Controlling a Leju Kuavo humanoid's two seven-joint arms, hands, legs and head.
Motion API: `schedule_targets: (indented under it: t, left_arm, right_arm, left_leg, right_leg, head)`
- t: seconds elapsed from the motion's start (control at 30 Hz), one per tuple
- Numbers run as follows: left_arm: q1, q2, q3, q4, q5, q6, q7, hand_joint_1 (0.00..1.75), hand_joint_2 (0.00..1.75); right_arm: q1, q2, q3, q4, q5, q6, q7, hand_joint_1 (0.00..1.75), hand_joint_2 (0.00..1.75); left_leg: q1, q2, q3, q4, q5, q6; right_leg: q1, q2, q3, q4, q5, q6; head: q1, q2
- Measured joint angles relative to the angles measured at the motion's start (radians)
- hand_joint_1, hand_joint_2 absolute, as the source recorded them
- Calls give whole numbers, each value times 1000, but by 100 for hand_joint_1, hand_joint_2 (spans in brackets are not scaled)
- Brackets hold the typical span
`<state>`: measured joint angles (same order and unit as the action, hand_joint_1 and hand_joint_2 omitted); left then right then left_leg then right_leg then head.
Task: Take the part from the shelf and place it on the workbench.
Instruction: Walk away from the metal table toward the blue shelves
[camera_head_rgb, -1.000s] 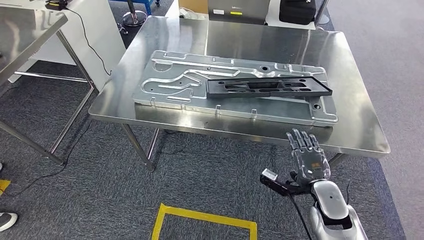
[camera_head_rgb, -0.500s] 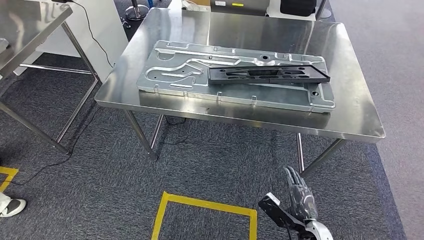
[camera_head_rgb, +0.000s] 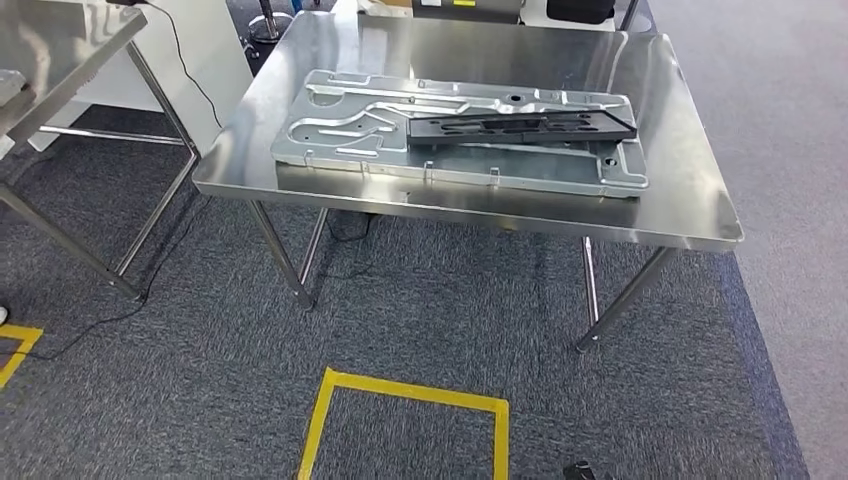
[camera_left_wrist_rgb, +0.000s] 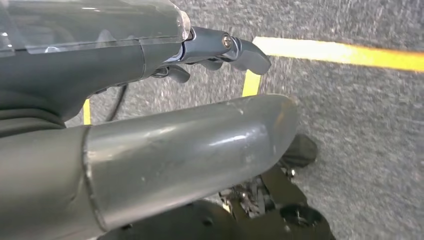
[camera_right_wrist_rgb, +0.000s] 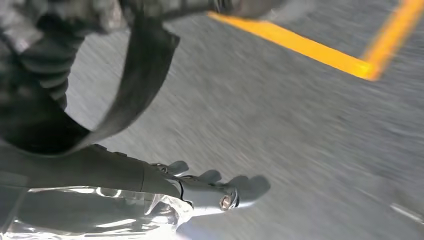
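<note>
A: Head view?
B: Black part (camera_head_rgb: 521, 125) lies on the silver panel (camera_head_rgb: 350, 135) on the desk (camera_head_rgb: 690, 200).
A: Left wrist view?
B: Left robot hand (camera_left_wrist_rgb: 220, 47) above carpet (camera_left_wrist_rgb: 370, 130), fingers extended, holding nothing.
A: Right wrist view?
B: Right robot hand (camera_right_wrist_rgb: 210, 192), blurred; fingers extended, empty, near yellow floor tape (camera_right_wrist_rgb: 310, 47).

Right robot hand (camera_right_wrist_rgb: 200, 192) lowered, empty.
</note>
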<state>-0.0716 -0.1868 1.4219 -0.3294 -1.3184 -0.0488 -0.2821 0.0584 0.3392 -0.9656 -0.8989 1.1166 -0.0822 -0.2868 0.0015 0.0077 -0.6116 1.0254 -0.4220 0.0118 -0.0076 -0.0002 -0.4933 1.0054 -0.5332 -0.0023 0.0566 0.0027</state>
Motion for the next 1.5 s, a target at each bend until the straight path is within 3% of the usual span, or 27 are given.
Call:
schedule_targets:
  t: [0.07, 0.17, 0.2, 0.23, 0.27, 0.33, 0.4, 0.47, 0.53, 0.6, 0.67, 0.7, 0.73, 0.77, 0.83, 0.9, 0.93, 1.0, 1.03, 1.1, 1.17, 1.2, 1.23, 1.3, 1.37, 1.43, 1.5]
  left_arm:
    - [0, -2, 2, -3, 0, 0, 2, 0, 0]
    - [-2, -4, 3, -3, 1, -1, 4, 0, 0]
    - [-3, -5, 3, -3, 1, -1, 4, 0, 0]
    - [-4, -5, 3, -3, 1, -1, 4, 0, 0]
    - [-5, -5, 3, -4, 0, -1, 4, 0, 0]
    - [-8, -4, 3, -6, 0, 0, 5, 0, 0]
    - [-14, -3, 3, -9, -2, 1, 5, 0, 0]
    - [-18, -3, 2, -10, -3, 1, 6, 0, 0]
    - [-18, -3, 2, -10, -4, 1, 7, 0, 0]
    - [-17, -3, 2, -10, -7, 0, 8, 0, 0]
    - [-15, -1, 2, -10, -11, -1, 8, 0, 0]
    - [-14, 0, 1, -10, -11, -1, 7, 0, 0]
    - [-14, 1, 1, -10, -12, -2, 6, 0, 0]
    - [-14, 2, 0, -10, -12, -3, 5, 0, 0]
    - [-15, 2, -2, -10, -12, -3, 4, 0, 0]
    - [-18, 2, -4, -10, -12, -3, 3, 0, 0]
    - [-20, 2, -4, -10, -12, -2, 3, 0, 0]
    - [-18, 4, -5, -10, -12, -1, 0, 0, 0]
    - [-16, 6, -5, -10, -12, 0, -3, 0, 0]
    - [-9, 8, -5, -10, -12, 0, -7, 0, 0]
    - [-8, 8, -5, -10, -12, 1, -8, 0, 0]
    - [-8, 9, -5, -10, -12, 1, -9, 0, 0]
    - [-8, 9, -5, -10, -12, 2, -9, 0, 0]
    - [-5, 10, -5, -10, -12, 3, -8, 0, 0]
    - [-5, 11, -6, -10, -13, 5, -8, 0, 0]
    - [-9, 13, -8, -10, -17, 6, -7, 0, 0]
    - [-9, 14, -11, -10, -21, 7, -7, 0, 0]
  right_arm:
    - [-11, 6, -33, 53, -1, -2, 62, 0, 0]
    - [-26, 9, -76, 123, -6, -9, 141, 0, 0]
    - [-30, 9, -89, 143, -8, -10, 161, 0, 0]
    - [-33, 9, -99, 159, -10, -10, 176, 0, 0]
    - [-36, 9, -108, 174, -11, -9, 191, 0, 0]
    - [-43, 11, -121, 198, -13, -2, 212, 0, 0]
    - [-48, 14, -130, 216, -15, 11, 222, 0, 0]
    - [-52, 16, -136, 229, -18, 27, 227, 0, 0]
    - [-55, 16, -145, 239, -18, 44, 234, 0, 0]
    - [-54, 15, -151, 247, -12, 61, 245, 0, 0]
    - [-53, 14, -152, 251, -1, 75, 255, 0, 0]
    - [-54, 14, -152, 253, 3, 80, 258, 0, 0]
    - [-54, 13, -152, 255, 8, 85, 259, 0, 0]
    - [-55, 12, -153, 256, 11, 89, 260, 0, 0]
    - [-57, 12, -153, 257, 19, 97, 259, 0, 0]
    - [-58, 12, -154, 258, 27, 102, 258, 0, 0]
    - [-59, 12, -155, 258, 30, 105, 258, 0, 0]
    - [-61, 12, -158, 260, 37, 111, 258, 0, 0]
    - [-62, 13, -161, 261, 41, 114, 258, 0, 0]
    - [-62, 14, -167, 262, 49, 118, 260, 0, 0]
    - [-60, 14, -173, 264, 57, 119, 261, 0, 0]
    - [-59, 14, -176, 264, 60, 119, 262, 0, 0]
    - [-58, 14, -179, 265, 63, 120, 263, 0, 0]
    - [-59, 14, -182, 267, 68, 126, 266, 0, 0]
    - [-60, 15, -184, 268, 74, 137, 274, 0, 0]
    - [-63, 15, -189, 271, 79, 152, 283, 0, 0]
    - [-69, 16, -196, 275, 83, 169, 291, 0, 0]
  left_leg:
    - [3, -2, -19, 38, -53, -11]
    - [6, -2, -60, 202, -196, -20]
    - [7, -2, -62, 250, -209, -21]
    - [7, -2, -50, 272, -194, -20]
    - [7, -2, -22, 262, -162, -18]
    - [4, -4, 86, 144, -118, -4]
    - [-3, -5, 199, -15, -140, 9]
    - [-9, -6, 233, -85, -155, 17]
    - [-8, -4, 213, -90, -128, 28]
    - [-4, -3, 183, -94, -94, 42]
    - [-4, -6, 141, -90, -62, 47]
    - [-5, -10, 117, -86, -46, 46]
    - [-4, -14, 90, -79, -29, 44]
    - [-3, -20, 62, -68, -16, 40]
    - [0, -34, 10, -43, 7, 31]
    - [-1, -51, -28, -19, 26, 19]
    - [-2, -59, -39, -13, 36, 13]
    - [-1, -75, -54, -14, 58, 0]
    - [1, -75, -61, -12, 55, -5]
    - [6, -52, -85, 38, -10, -13]
    - [11, -25, -118, 160, -111, -26]
    - [13, -19, -129, 224, -136, -33]
    - [16, -15, -132, 271, -136, -38]
    - [20, -8, -85, 262, -88, -42]
    - [20, 25, 35, 117, -64, -38]
    - [14, 58, 123, -15, -85, -25]
    - [9, 55, 131, -48, -97, -9]
  right_leg:
    - [-3, -3, -21, -2, 21, -19]
    - [-1, -6, -66, -1, 58, -31]
    - [1, -6, -83, 1, 70, -31]
    - [3, -7, -101, 4, 83, -31]
    - [5, -8, -119, 7, 95, -30]
    - [8, -7, -150, 15, 118, -26]
    - [9, -8, -163, 17, 140, -17]
    - [6, -11, -165, 9, 166, -6]
    - [3, -10, -172, 7, 165, 6]
    - [1, -6, -189, 56, 81, 15]
    - [-1, -4, -208, 179, -35, 20]
    - [-2, -4, -212, 242, -58, 22]
    - [-2, -3, -206, 290, -52, 24]
    - [-3, -2, -185, 304, -20, 24]
    - [-5, 18, -95, 235, 32, 22]
    - [-5, 54, 32, 73, -11, 13]
    - [-3, 66, 72, 12, -40, 8]
    - [-2, 54, 89, -34, -58, -5]
    - [-2, 42, 80, -34, -48, -14]
    - [-6, 14, 58, -36, -25, -31]
    - [-5, -13, 34, -35, -4, -35]
    - [-4, -27, 21, -33, 5, -33]
    - [-4, -42, 8, -32, 13, -31]
    - [-4, -68, -13, -27, 25, -24]
    - [-3, -91, -27, -19, 31, -16]
    - [1, -111, -33, -10, 35, -5]
    - [3, -130, -34, -7, 41, 8]
  head:
    - [0, 0]
    - [0, 0]
    - [0, 0]
    - [0, 0]
    - [0, 0]
    - [0, 0]
    - [0, 0]
    - [0, 0]
    - [0, 0]
    - [0, 0]
    - [0, 0]
    - [0, 0]
    - [0, 0]
    - [0, 0]
    - [0, 0]
    - [0, 0]
    - [0, 0]
    - [0, 0]
    - [0, 0]
    - [0, 0]
    - [0, 0]
    - [-1, 0]
    - [0, 0]
    - [-1, 0]
    - [-1, 0]
    - [0, 0]
    - [0, 0]
